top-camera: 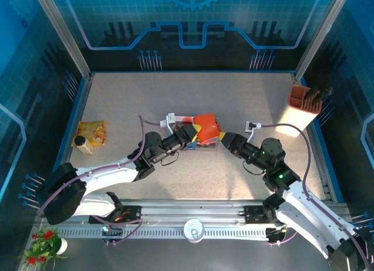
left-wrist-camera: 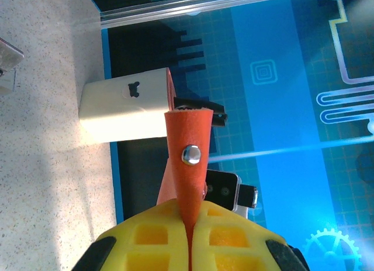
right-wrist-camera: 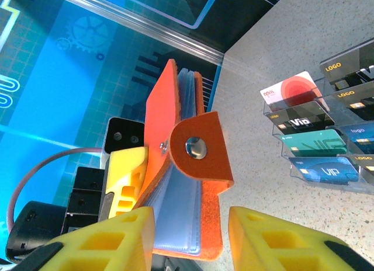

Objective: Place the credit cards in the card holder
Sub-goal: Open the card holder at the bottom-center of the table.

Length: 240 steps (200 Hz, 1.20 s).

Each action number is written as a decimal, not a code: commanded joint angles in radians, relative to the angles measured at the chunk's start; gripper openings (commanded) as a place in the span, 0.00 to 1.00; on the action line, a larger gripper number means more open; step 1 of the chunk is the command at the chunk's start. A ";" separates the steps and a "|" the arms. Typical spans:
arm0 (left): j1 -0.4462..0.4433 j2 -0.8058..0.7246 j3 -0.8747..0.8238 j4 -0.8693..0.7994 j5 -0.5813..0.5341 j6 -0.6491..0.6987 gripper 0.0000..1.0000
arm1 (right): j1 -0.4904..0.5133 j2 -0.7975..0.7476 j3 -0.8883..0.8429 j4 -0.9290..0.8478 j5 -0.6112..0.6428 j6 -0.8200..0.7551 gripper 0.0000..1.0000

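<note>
At centre, left gripper (left-wrist-camera: 190, 227) clamped on card holder (left-wrist-camera: 186, 136), right gripper (right-wrist-camera: 193, 233) half-open astride it.

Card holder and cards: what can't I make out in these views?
- Card holder pockets: right wrist view, folded orange covers hide whether any card is inside.
- Credit cards: right wrist view, the right edge cuts off the rows, so no count.
- Left pincer: left wrist view, the bottom edge cuts off its fingers below the tips.
</note>
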 commanded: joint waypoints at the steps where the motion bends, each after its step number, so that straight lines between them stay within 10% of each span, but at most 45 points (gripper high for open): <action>1: 0.002 0.006 -0.016 0.062 -0.007 -0.012 0.00 | 0.015 -0.029 0.040 -0.074 0.019 -0.040 0.38; 194: -0.005 0.084 -0.008 0.182 0.008 -0.075 0.00 | 0.015 0.131 -0.068 0.311 -0.016 0.085 0.43; 240: -0.006 0.108 -0.022 0.186 0.018 -0.074 0.00 | 0.011 0.193 -0.048 0.415 -0.067 0.100 0.18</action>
